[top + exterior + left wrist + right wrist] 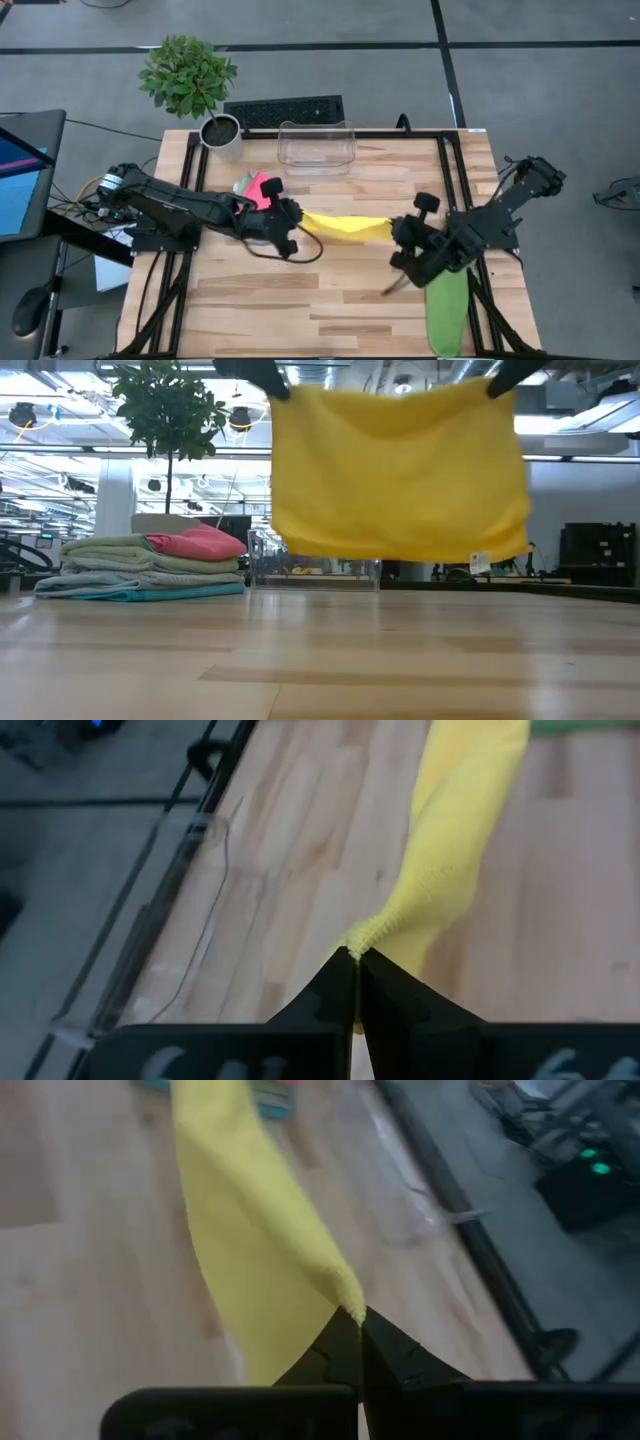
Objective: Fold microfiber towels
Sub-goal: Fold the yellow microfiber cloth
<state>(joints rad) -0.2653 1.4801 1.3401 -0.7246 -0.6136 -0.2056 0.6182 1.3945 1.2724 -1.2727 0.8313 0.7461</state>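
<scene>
Stack of folded towels [140,568] at left of low view, pink one on top. Left gripper [297,226] left of centre in high view, clenched on yellow towel [345,226] corner. Towel stretched mid-frame, off table. Right gripper [398,230] pinching other corner. Green towel [447,310] lower right.

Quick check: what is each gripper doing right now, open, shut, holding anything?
Left gripper: shut on one corner of the yellow towel, lifted off the table.
Right gripper: shut on the opposite corner of the yellow towel.
</scene>
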